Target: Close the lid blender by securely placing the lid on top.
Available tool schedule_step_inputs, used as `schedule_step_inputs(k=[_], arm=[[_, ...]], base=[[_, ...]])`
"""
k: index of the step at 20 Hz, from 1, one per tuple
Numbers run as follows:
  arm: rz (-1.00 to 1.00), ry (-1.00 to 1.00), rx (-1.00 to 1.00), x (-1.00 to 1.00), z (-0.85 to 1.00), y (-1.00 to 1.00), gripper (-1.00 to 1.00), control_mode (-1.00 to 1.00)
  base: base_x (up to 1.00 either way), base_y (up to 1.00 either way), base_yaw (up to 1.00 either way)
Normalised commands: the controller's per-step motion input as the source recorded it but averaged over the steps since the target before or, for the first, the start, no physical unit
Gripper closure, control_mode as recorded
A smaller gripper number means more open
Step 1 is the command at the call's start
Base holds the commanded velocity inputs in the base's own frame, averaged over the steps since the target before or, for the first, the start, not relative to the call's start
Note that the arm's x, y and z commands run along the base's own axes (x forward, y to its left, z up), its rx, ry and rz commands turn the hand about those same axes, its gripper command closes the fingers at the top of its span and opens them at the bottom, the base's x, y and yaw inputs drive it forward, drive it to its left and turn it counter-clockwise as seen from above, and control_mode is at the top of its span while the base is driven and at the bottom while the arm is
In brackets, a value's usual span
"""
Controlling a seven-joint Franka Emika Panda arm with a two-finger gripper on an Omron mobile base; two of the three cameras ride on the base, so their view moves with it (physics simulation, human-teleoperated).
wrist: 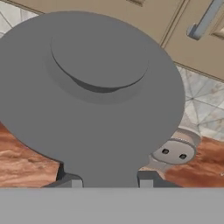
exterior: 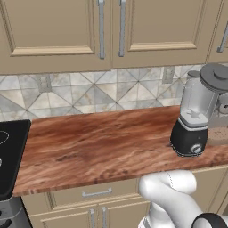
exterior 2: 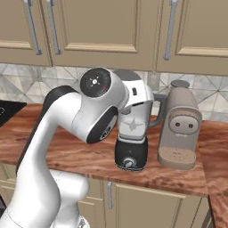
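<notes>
The blender stands on the wooden counter, a black base point(exterior: 189, 140) with a silver dial under a clear tapered jar point(exterior: 196, 102). The dark grey lid point(exterior: 217, 75) sits tilted at the jar's mouth; I cannot tell if it is seated. In the hand view the lid point(wrist: 92, 87) is very close, its raised knob facing the camera. My gripper point(wrist: 108, 179) is shut on the lid's side tab, one finger tip on each side. In the right base view my arm hides the jar's top, and the base point(exterior 2: 130, 156) shows below it.
A beige-grey coffee machine point(exterior 2: 180, 129) stands right beside the blender, to its right. A black stove top point(exterior: 9, 151) lies at the counter's left end. Wall cabinets with long handles point(exterior: 101, 26) hang above. Bare wooden counter point(exterior: 98, 138) stretches left of the blender.
</notes>
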Motion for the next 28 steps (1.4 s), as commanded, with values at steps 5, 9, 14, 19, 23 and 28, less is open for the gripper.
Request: schedule_step_inputs(k=[5, 9, 14, 19, 23, 28], arm=[[0.00, 0.00, 0.00, 0.28, -0.20, -0.09, 1.00, -1.00], [0.00, 0.00, 0.00, 0.18, -0.15, -0.31, 1.00, -1.00], [0.00, 0.00, 0.00, 0.24, 0.00, -0.28, 1.00, -1.00], [0.02, 0.00, 0.00, 0.32, 0.00, -0.05, 1.00, -1.00], [0.01, 0.04, 0.00, 0.29, 0.00, 0.00, 1.00, -1.00], [0.00, 0.03, 0.00, 0.25, 0.00, -0.01, 1.00, -1.00]], base=[[0.00, 0.00, 0.00], [0.00, 0.00, 0.00], [0.00, 0.00, 0.00], [0.00, 0.00, 0.00], [0.00, 0.00, 0.00], [0.00, 0.00, 0.00]])
